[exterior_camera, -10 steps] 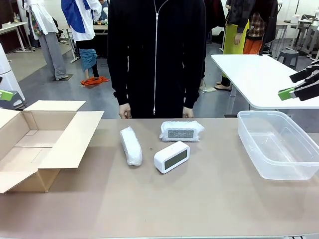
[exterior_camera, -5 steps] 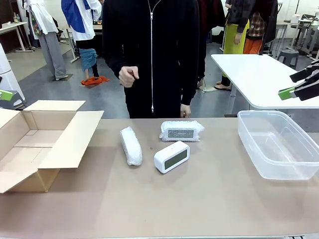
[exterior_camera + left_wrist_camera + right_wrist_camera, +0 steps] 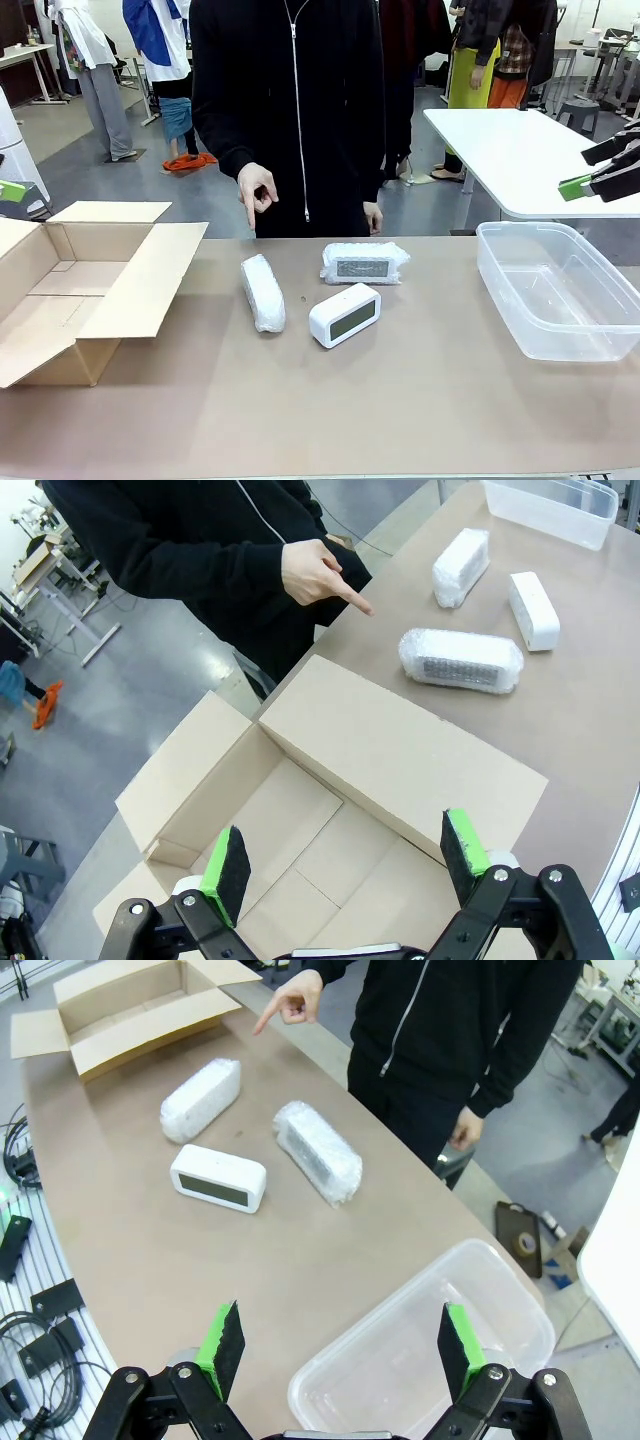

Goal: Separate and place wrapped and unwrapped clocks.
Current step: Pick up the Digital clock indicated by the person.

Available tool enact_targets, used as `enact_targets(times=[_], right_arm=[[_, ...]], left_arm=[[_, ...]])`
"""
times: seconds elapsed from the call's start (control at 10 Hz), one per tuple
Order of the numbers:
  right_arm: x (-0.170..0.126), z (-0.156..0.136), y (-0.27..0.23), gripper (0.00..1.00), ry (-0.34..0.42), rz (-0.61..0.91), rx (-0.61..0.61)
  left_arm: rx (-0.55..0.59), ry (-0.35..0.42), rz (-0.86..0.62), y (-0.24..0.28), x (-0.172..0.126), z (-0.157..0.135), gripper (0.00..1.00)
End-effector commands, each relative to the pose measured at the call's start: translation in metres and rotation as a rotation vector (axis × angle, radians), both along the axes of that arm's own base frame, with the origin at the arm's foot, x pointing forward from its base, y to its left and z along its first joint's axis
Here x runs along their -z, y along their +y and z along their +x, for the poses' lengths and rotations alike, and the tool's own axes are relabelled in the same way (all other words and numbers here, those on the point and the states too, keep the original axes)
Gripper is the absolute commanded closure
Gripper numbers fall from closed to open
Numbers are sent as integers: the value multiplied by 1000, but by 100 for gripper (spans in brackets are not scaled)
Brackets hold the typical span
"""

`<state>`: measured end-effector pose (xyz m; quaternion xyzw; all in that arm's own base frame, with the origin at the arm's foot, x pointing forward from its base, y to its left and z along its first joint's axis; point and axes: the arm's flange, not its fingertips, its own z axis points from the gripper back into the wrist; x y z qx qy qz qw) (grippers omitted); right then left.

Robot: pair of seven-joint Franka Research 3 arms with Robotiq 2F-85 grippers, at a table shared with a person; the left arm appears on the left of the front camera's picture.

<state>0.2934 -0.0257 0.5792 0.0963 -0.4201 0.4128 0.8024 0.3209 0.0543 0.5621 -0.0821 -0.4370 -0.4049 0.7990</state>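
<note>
On the brown table (image 3: 420, 400) shared by two robot arms and a person, three small clocks are lying near the middle. One bubble-wrapped clock (image 3: 263, 292) is resting lengthwise at the robot's left. A second wrapped clock (image 3: 365, 263) is sitting toward the far edge, its screen showing through the wrap. The bare white clock (image 3: 344, 314) is standing nearest the robot, close to both wrapped ones but touching neither, its grey screen facing the robot. The person, in a black zipped jacket, is standing at the far side, one hand (image 3: 257, 190) pointing an index finger down toward the table's far edge. An open cardboard box (image 3: 140, 280) is sitting at the robot's left and a clear plastic tub (image 3: 500, 262) at its right. The left gripper (image 3: 345, 852) is hovering above the box with its jaws spread wide, gripping nothing. The right gripper (image 3: 337, 1345) is hanging above the tub's end of the table, likewise released and holding nothing.
</note>
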Motion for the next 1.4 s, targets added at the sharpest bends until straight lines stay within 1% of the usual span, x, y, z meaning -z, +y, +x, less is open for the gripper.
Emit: enact_targets(times=[0.0, 1.1, 1.2, 1.3], right_arm=[[1, 1, 2, 0, 6, 9, -6], [1, 1, 2, 0, 6, 9, -6], [1, 1, 2, 0, 6, 9, -6], [1, 1, 2, 0, 6, 9, -6]], left_arm=[[2, 2, -4, 0, 1, 1, 0], [0, 0, -1, 0, 0, 0, 0], [20, -2, 6, -13, 0, 2, 0], [12, 23, 19, -27, -4, 4, 0]])
